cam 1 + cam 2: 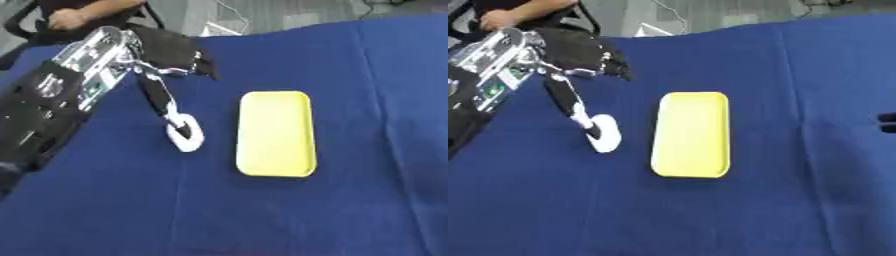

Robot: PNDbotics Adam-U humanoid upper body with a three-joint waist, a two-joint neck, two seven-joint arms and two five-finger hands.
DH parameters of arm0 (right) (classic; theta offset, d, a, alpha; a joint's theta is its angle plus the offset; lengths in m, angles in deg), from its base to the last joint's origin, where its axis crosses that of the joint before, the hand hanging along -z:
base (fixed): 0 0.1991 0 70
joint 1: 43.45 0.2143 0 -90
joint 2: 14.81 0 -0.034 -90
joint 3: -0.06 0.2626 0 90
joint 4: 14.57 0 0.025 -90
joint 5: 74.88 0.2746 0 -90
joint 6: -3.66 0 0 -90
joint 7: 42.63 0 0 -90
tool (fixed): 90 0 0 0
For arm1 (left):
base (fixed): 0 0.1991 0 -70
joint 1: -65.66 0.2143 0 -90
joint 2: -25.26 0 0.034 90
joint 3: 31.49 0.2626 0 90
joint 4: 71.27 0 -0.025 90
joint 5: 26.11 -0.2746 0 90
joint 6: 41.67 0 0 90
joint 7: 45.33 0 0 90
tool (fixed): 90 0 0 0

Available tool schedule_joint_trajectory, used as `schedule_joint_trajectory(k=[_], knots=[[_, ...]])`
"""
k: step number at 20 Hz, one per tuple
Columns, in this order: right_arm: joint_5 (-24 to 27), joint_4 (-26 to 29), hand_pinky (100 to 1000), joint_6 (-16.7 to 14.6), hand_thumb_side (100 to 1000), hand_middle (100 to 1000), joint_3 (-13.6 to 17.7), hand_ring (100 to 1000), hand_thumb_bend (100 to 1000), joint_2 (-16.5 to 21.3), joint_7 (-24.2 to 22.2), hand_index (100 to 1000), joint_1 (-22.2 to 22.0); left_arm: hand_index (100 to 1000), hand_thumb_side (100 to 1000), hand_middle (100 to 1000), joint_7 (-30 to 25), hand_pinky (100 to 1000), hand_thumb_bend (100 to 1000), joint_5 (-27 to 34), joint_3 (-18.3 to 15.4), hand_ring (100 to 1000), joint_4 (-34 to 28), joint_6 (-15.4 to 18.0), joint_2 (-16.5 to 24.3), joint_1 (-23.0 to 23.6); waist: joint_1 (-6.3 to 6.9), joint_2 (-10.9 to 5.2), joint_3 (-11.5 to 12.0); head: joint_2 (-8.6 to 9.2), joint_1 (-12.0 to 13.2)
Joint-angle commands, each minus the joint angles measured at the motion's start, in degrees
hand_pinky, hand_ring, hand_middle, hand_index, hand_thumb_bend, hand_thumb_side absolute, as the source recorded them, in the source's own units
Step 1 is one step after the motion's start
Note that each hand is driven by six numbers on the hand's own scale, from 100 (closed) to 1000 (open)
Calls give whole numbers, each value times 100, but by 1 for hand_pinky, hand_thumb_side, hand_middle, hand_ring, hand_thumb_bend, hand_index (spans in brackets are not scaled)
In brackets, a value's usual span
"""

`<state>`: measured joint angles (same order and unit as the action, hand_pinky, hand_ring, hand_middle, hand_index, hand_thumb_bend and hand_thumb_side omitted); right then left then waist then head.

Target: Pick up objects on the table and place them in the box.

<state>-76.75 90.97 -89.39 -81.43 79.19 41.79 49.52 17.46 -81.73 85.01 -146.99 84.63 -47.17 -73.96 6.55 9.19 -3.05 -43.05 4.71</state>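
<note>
Left hand (171, 60) reaches in from 10 o'clock over the blue-cloth-covered bench (367, 100). Its black fingers are mostly relaxed and spread; 1 extended finger (157, 95) points down toward 5 o'clock, and its tip shows in front of a small white oval object. Whether that finger touches the object cannot be told; no closed grasp is visible. Right hand: only a dark sliver (888, 121) at the 3 o'clock edge of the right eye view, state unreadable.

The white object lies on the cloth just beside the flat yellow rounded-rectangle tray (276, 133), on its 9 o'clock side, apart from it. The tray sits near the bench centre, long axis running 12 to 6 o'clock. It may be the box named in the task, though it looks very shallow.

Handling judgement:
- Object looks small, light and rigid, probably smooth plastic, so likely to skid on cloth if pushed.
- Best hold: pinch across it between thumb and a finger.
- Risk: it is small against the fingers and may flick away.
</note>
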Motion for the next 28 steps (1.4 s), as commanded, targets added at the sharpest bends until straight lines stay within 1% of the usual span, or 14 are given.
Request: schedule_joint_trajectory(k=[1, 11, 28], knots=[[-1, 89, 671, -8, 784, 886, 24, 689, 295, 87, -18, 971, 64, 941, 902, 822, -857, 883, 863, -62, -56, 887, -15, 897, 127, -103, -31, -70, 0, 66, 16], [8, 84, 671, -7, 785, 886, 21, 689, 294, 82, -23, 971, 74, 939, 926, 823, -716, 883, 865, -434, -38, 888, 120, 1019, 60, 59, -44, -54, 0, 71, 17], [10, 89, 671, -8, 784, 886, 9, 688, 292, 74, -39, 972, 90, 931, 944, 818, -577, 878, 869, -697, 41, 884, 385, 1199, -39, 191, -47, -51, -13, 88, 5]])
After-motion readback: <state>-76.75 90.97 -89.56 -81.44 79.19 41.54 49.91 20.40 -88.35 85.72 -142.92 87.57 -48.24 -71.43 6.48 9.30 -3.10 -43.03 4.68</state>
